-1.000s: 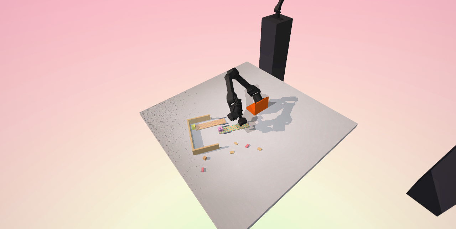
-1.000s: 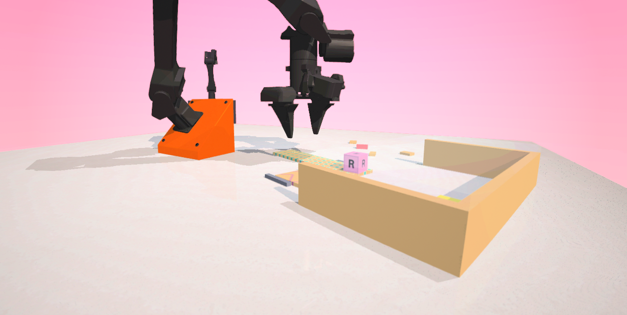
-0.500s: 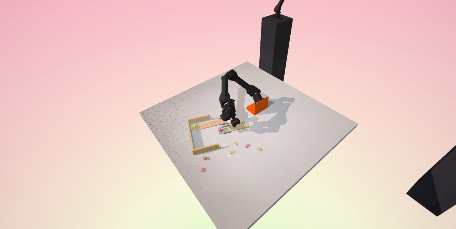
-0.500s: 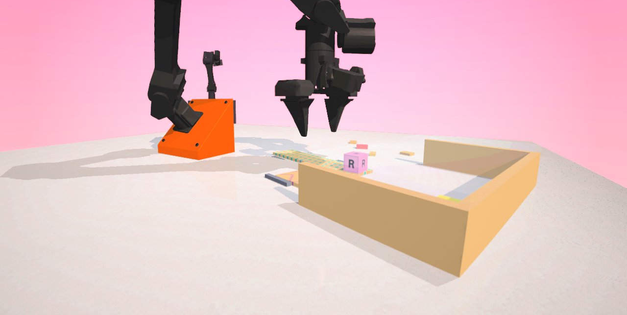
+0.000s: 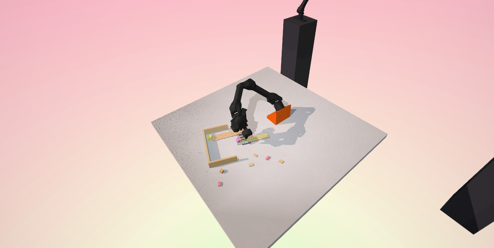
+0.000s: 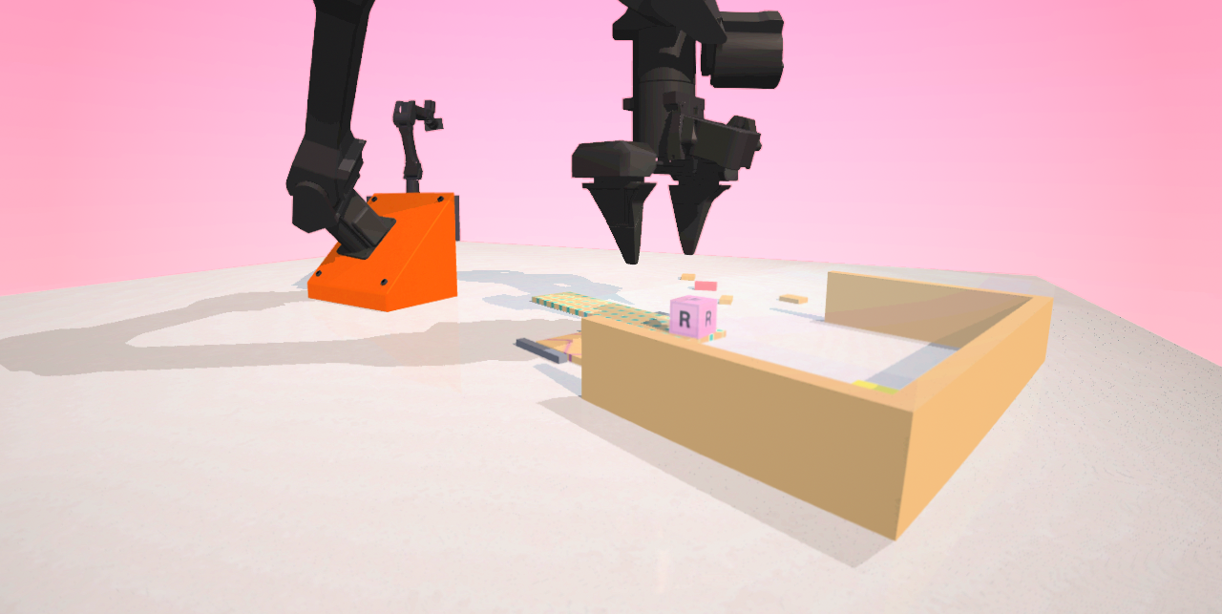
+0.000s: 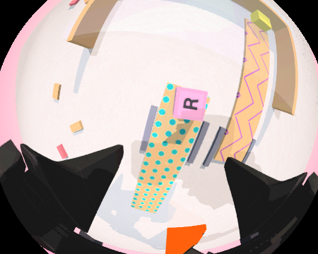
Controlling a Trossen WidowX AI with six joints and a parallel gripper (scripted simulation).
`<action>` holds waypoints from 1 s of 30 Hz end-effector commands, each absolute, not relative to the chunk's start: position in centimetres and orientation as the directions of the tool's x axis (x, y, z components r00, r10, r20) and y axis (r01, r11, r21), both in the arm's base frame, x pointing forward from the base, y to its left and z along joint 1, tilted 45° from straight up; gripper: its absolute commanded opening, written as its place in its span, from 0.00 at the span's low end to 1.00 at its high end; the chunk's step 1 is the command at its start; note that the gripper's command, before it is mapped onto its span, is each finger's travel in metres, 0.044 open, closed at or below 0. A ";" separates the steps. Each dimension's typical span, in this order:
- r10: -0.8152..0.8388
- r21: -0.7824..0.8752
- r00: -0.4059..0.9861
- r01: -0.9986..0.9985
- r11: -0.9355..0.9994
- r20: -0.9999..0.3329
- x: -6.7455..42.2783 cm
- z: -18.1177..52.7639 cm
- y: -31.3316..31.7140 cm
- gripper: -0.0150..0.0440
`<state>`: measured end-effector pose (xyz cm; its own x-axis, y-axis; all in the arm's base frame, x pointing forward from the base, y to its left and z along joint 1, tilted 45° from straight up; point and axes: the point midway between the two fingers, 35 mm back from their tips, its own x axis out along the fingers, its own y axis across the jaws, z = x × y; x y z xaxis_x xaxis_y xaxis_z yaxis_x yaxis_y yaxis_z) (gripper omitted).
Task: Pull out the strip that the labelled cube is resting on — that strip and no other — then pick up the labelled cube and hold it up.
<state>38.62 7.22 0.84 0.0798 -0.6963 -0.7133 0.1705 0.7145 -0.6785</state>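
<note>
Our hand [image 6: 660, 255] hangs released, fingers spread wide and grasping nothing, well above the counter [image 6: 256, 456]. In the wrist view it sits over the dotted strip [image 7: 166, 155], with the cube [image 7: 191, 104] just ahead of the fingertips.

The cube, pink and marked R, rests on the far end of that dotted strip, at the open mouth of the tan frame [image 6: 734, 405] and apart from its walls. Most of the strip lies outside the frame, toward the orange base [image 6: 389, 255]. We judge the pull to be done: the cube now stands where we can reach it from above.

The zigzag strip [image 7: 251, 94] lies partly inside the frame with the yellow block [image 7: 261, 18] at its far end, and looks untouched, as the task requires.

What is left is the second half: carry the hand forward until the cube lies between the fingers, come down, close on it and lift. The frame wall is near the cube in the exterior view, so the fingers need care on the way down.
</note>
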 end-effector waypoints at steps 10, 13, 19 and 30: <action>-0.701 -0.684 0.078 0.165 0.710 -0.709 42.5 2.0 6.3 0.96; -0.701 -0.684 0.078 0.165 0.711 -0.709 42.5 1.7 6.1 0.82; -0.701 -0.684 0.078 0.165 0.711 -0.709 42.7 1.0 5.4 0.68; -0.701 -0.684 0.078 0.165 0.710 -0.709 42.8 -0.2 4.1 0.68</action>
<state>42.87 4.61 0.27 0.0815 -0.6975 -0.7119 0.1718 0.7134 -0.6794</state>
